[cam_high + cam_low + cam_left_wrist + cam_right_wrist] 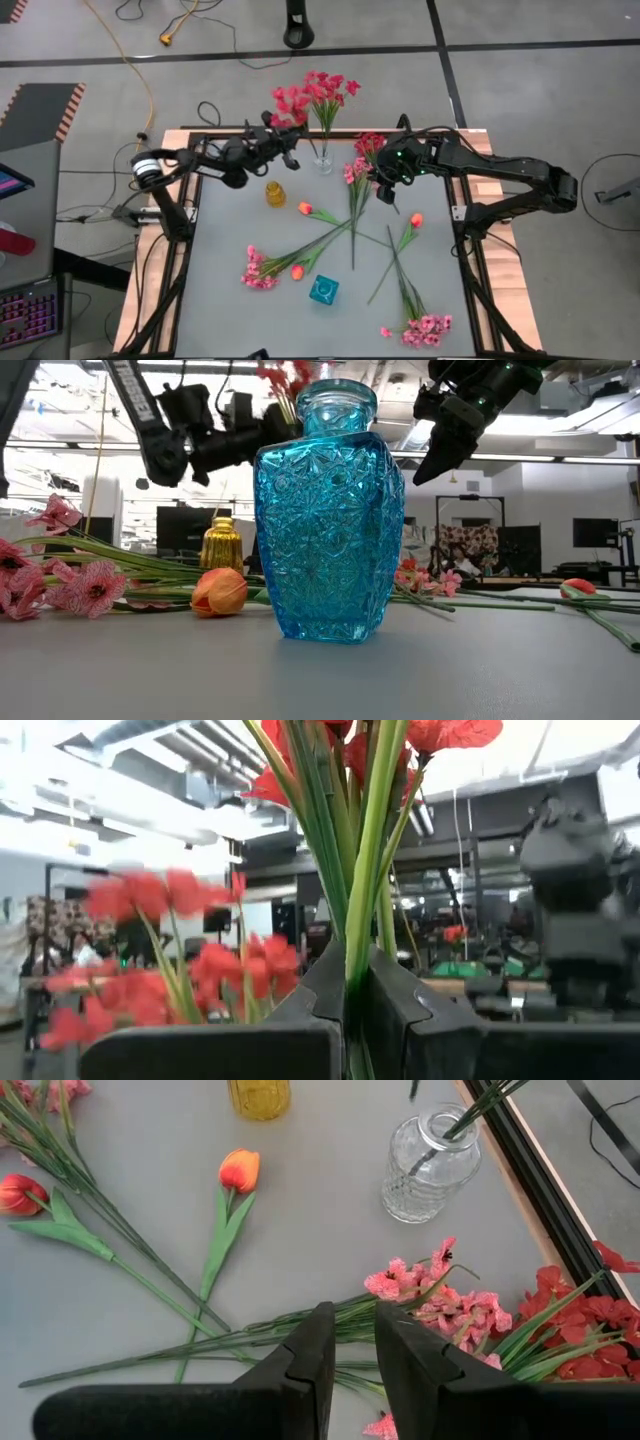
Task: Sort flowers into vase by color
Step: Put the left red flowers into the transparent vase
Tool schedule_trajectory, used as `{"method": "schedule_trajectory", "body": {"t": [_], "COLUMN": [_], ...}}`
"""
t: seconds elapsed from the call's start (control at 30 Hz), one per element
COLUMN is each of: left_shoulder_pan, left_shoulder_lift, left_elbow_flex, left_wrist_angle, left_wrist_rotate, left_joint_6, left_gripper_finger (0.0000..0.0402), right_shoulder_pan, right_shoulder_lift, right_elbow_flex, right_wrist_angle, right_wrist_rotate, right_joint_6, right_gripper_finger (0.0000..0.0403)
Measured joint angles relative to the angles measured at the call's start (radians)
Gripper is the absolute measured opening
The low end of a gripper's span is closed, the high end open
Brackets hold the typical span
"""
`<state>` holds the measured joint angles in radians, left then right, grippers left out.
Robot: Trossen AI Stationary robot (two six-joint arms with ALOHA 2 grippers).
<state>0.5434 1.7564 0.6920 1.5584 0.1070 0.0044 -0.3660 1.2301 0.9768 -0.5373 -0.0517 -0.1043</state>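
**Flowers spread on surface; left tool holding red spray at far edge**

Nearest the low camera stands the blue cut-glass vase [330, 510], upright near the near edge of the surface [240, 330]. Behind it to the left stands a small amber vase [275, 193], also upright.

Clear glass vase [323, 160], far centre: holds dark-red sprays [330, 88], stems upright, blossoms fanned above the far edge.

Left tool [290, 150]: just left of the clear vase. Fingers nearly shut on a bundle of green stems [365, 920]; red blossoms above the grip, stems running up between the fingers.

Right tool [385, 192]: raised over the right-centre of the surface, above a pink spray [440, 1295]. Narrow gap between fingers, nothing in it.

Lying flat:
- Pink spray [260, 268], near left; blossoms left, long stem running up to the right toward centre.
- Pink spray [430, 328], near right; blossoms at near end, stem running far-left.
- Pink spray [355, 172], right of the clear vase; blossoms at far end, stem running near.
- Dark-red spray [370, 145], beside it, by the right tool.
- Orange tulip [305, 208], centre, bud left.
- Orange tulip [297, 271], bud at the near-left end.
- Orange tulip [416, 220], right, bud at far end, stem slanting near-left.

Stems cross one another at centre.
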Motion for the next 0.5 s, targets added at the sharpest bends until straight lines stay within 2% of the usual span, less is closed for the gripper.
{"method": "schedule_trajectory", "body": {"t": [0.27,0.5], "left_shoulder_pan": [0.0,0.0], "left_shoulder_lift": [0.103,0.108], "left_elbow_flex": [0.123,0.137], "left_wrist_angle": [0.002,0.004], "left_wrist_rotate": [0.034,0.069], "left_joint_6": [0.0,0.066], "left_gripper_finger": [0.0002,0.0002], "right_shoulder_pan": [0.0,0.0], "right_shoulder_lift": [0.0,0.0], "right_elbow_flex": [0.0,0.0], "right_wrist_angle": [0.0,0.0], "right_wrist_rotate": [0.0,0.0], "right_joint_6": [0.002,0.002], "right_gripper_finger": [0.0103,0.0103]}}
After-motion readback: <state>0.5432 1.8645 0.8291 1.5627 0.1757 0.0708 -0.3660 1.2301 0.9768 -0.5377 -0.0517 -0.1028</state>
